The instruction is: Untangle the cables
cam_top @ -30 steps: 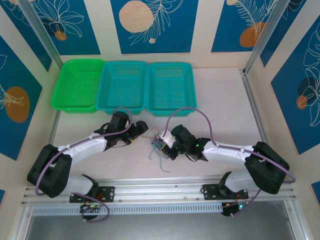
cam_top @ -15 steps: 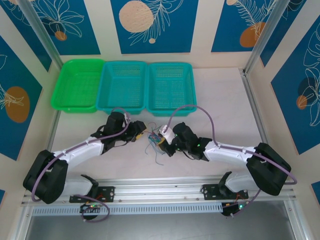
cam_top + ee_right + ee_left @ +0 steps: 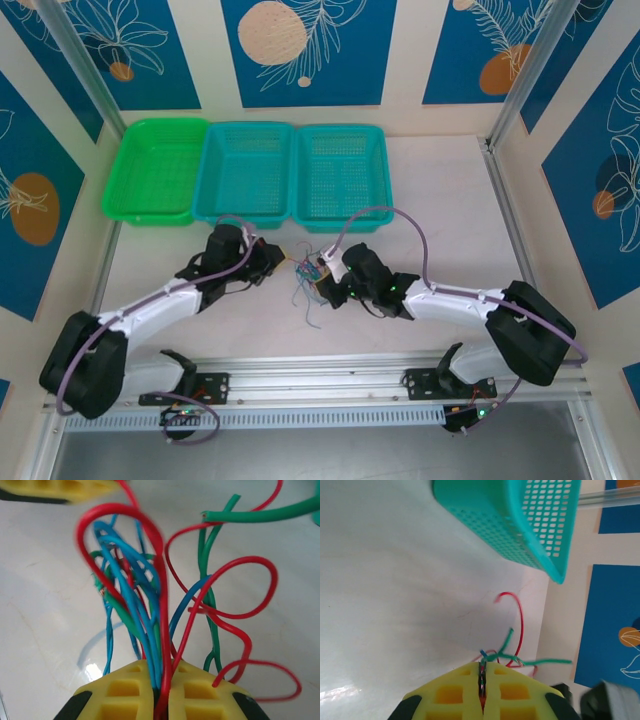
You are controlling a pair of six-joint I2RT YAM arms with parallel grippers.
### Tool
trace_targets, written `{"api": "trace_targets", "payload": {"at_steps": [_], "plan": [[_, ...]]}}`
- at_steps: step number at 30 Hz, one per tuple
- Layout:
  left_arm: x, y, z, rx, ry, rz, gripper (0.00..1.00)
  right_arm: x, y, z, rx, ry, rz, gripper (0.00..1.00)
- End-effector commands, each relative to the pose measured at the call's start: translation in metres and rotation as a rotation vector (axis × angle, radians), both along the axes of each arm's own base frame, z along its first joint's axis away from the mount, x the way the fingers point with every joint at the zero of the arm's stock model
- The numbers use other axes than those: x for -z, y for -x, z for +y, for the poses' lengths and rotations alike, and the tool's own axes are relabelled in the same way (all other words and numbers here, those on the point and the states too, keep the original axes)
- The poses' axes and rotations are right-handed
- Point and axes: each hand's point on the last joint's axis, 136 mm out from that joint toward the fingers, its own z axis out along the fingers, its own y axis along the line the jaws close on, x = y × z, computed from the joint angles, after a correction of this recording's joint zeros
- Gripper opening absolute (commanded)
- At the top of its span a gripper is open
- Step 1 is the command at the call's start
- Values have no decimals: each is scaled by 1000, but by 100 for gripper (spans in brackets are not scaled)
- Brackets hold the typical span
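The cables (image 3: 303, 288) are a knot of thin red, green and blue wires hanging between my two grippers at the middle of the table. My left gripper (image 3: 280, 263) is shut on a few wire ends. In the left wrist view its yellow fingers (image 3: 512, 690) pinch those ends, and a red loop (image 3: 521, 625) and green strands (image 3: 540, 661) stick out beyond the left gripper (image 3: 482, 666). My right gripper (image 3: 322, 272) is shut on the main bundle. In the right wrist view red, blue and green cables (image 3: 150, 605) fan up out of the right gripper (image 3: 161, 669).
Three baskets stand in a row at the back: a green one (image 3: 150, 215), a teal one (image 3: 245, 216) and another teal one (image 3: 340, 222). A corner of a teal basket (image 3: 520, 535) hangs close ahead of the left wrist. Metal rails run along the sides and front.
My left gripper has gone from open to shut on the wire ends and risen slightly. The right gripper kept its grip on the bundle and edged back a little.
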Motion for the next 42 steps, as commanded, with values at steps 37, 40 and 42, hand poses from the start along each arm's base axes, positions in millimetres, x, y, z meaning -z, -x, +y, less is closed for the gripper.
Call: {"api": "trace_targets", "payload": {"at_steps": [37,40,42], "plan": [[-57,-10,41,-25,-230,-271,0,52,-60,67,128,146,-161,32],[-88,-9,82,-153,-312,-328,0,76,-48,38,181,202,-64,36],[-104,-8,109,-241,-341,-349,0,91,-41,16,225,234,-8,42]]}}
